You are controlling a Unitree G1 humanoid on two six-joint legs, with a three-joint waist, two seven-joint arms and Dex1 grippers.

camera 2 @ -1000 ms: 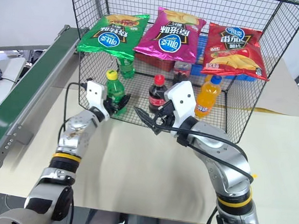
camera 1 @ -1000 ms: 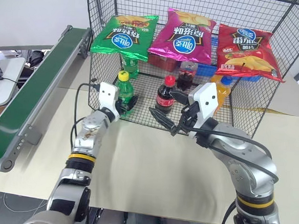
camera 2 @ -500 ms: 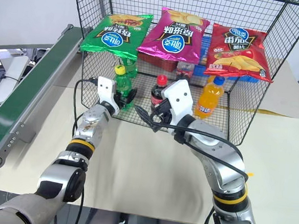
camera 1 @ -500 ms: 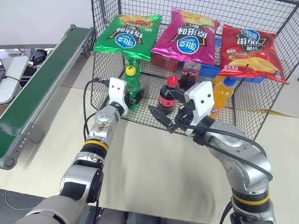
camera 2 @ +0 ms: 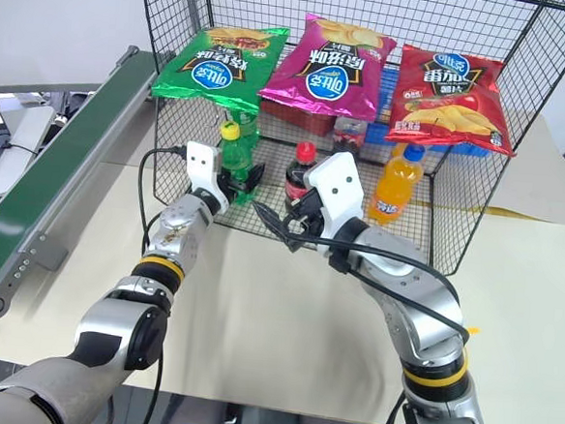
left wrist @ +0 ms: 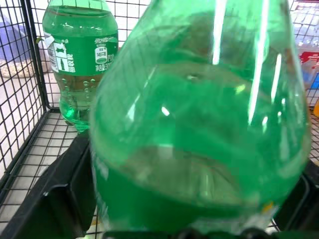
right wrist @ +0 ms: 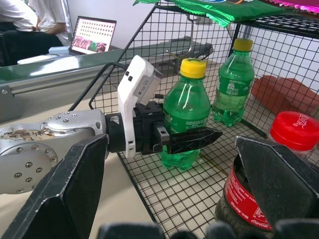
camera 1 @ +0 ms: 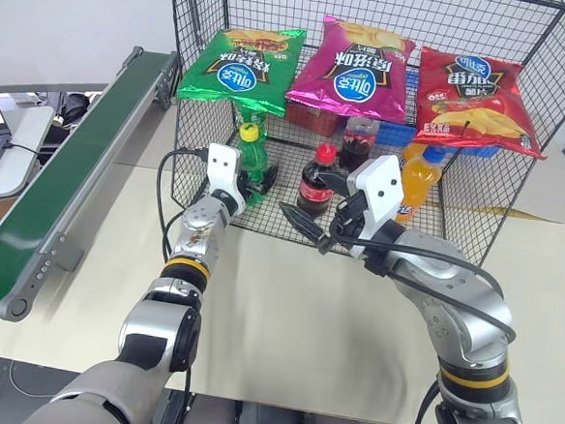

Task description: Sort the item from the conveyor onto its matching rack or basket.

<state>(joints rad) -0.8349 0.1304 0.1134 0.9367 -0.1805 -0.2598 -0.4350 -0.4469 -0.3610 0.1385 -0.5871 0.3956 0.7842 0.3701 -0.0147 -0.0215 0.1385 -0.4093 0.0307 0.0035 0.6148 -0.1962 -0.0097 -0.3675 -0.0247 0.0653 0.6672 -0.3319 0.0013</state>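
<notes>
Right gripper (camera 1: 312,227): nearest the robot, raised over the tabletop (camera 1: 285,309) just outside the cage front, at about 5 o'clock from the item. Its fingers stand spread with nothing between them; presumably parked clear so the other arm has room.

Left gripper (camera 1: 253,184): reaching in through the open front of the black wire-mesh cage (camera 1: 477,197). Its black fingers (right wrist: 192,139) flank the bottle's lower body on either side. They look spread, not pinching, though contact cannot be ruled out.

Green soda bottle (camera 1: 251,161), yellow cap: the item. Upright on the cage's lower grid floor, near the left front corner, between the left gripper's fingers. It appears set down in its place.

Second green soda bottle (right wrist: 230,84): just beyond, at roughly 12 o'clock from the item, near but apart. Likely the reason for this spot, like beside like.

Cola bottle (camera 1: 314,180), red cap: at 3 o'clock, near.

Orange soda bottle (camera 1: 416,183): further along at 3 o'clock.

Chip bags, green (camera 1: 240,65), magenta (camera 1: 355,70), red (camera 1: 473,90): on the upper shelf.

Conveyor (camera 1: 67,173): well apart, at 9 o'clock.
</notes>
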